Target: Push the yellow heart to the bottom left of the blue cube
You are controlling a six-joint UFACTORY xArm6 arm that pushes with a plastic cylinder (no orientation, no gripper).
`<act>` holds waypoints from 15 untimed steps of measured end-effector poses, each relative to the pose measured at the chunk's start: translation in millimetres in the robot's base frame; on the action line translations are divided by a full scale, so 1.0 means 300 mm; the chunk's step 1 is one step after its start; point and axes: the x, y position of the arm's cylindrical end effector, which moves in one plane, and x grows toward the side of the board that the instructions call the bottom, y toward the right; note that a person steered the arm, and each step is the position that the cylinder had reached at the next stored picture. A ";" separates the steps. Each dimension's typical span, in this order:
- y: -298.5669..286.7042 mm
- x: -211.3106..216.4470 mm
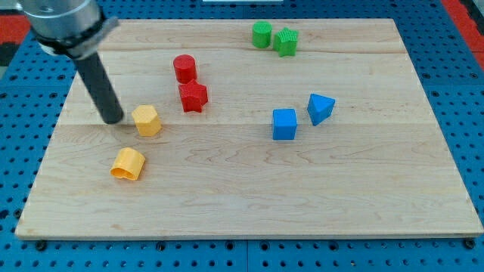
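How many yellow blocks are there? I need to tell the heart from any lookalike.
2. One yellow block sits just right of my tip, at the view's left; the other yellow block lies below it. None seems hidden.

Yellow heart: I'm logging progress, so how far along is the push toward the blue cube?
Nothing looks done: the yellow heart lies far to the view's left of the blue cube. In hand: my tip sits beside the yellow hexagonal block, above the heart and apart from it. Left: reaching the heart and pushing it rightward, below-left of the cube.
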 end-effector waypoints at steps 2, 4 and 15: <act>0.332 0.037; 0.767 0.211; -0.275 0.418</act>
